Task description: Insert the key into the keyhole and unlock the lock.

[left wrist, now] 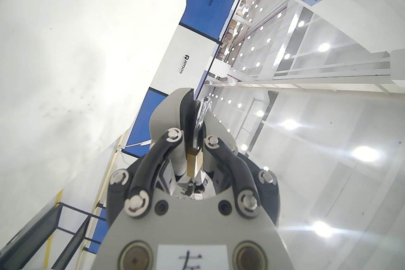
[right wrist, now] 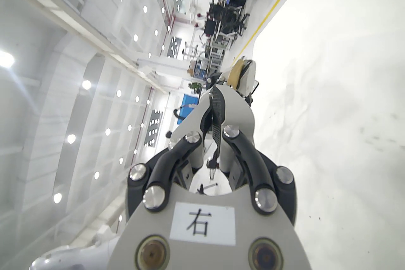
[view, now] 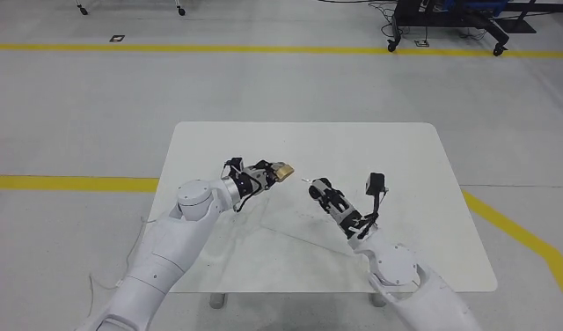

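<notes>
one lock above table, grey floor

The left end effector and right end effector, both pale grey on glossy white arms, look alike: rounded fingers lined with black ribbed pads, curved black links pinned by silver screws, and behind them a white label bearing one black character.

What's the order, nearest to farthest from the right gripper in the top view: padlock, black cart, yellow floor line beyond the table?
From the right gripper:
1. padlock, just ahead, in the left gripper's jaws.
2. yellow floor line, beyond the table's far edge.
3. black cart, past that line, far right.
</notes>
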`<move>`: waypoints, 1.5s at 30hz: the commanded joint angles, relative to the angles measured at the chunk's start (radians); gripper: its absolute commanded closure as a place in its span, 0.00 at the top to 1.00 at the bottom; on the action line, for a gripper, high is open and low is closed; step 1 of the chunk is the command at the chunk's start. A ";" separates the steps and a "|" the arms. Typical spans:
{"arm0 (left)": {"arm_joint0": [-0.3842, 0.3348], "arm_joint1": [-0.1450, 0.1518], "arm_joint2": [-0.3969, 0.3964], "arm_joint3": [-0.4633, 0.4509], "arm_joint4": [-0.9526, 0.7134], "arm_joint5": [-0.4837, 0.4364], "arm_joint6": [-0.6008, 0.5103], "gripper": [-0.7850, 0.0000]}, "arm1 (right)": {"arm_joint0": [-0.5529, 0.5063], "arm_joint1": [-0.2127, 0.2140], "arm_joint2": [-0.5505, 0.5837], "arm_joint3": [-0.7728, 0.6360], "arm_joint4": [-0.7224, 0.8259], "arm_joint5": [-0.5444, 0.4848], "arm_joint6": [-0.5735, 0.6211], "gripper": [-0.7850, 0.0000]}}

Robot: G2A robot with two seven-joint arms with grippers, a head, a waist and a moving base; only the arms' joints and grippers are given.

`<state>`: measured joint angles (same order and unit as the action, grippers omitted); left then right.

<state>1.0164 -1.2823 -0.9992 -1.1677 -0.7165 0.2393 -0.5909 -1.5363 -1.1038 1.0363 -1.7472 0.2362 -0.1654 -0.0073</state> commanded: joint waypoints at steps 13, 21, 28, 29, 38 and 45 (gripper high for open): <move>0.071 0.000 -0.030 -0.084 0.066 -0.108 0.116 0.00 | 0.052 -0.078 -0.151 0.038 0.065 0.010 -0.261 0.00; 0.086 -0.003 -0.028 -0.110 0.098 -0.103 0.146 0.00 | 0.052 -0.111 -0.206 0.052 -0.018 0.008 -0.371 0.00; 0.091 -0.003 -0.030 -0.119 0.124 -0.094 0.133 0.00 | 0.067 -0.132 -0.219 0.075 -0.031 0.029 -0.379 0.00; 0.091 -0.003 -0.030 -0.119 0.126 -0.092 0.133 0.00 | 0.067 -0.135 -0.220 0.076 -0.036 0.029 -0.383 0.00; 0.096 -0.006 -0.033 -0.127 0.148 -0.094 0.138 0.00 | 0.047 -0.152 -0.213 0.071 -0.090 0.026 -0.428 0.00; 0.096 -0.007 -0.030 -0.132 0.180 -0.097 0.123 0.00 | 0.053 -0.170 -0.209 0.084 -0.100 0.047 -0.443 0.00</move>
<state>1.1124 -1.2890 -1.0306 -1.2983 -0.5425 0.1419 -0.4635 -1.4844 -1.2708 0.8267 -1.6658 0.1399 -0.1203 -0.4478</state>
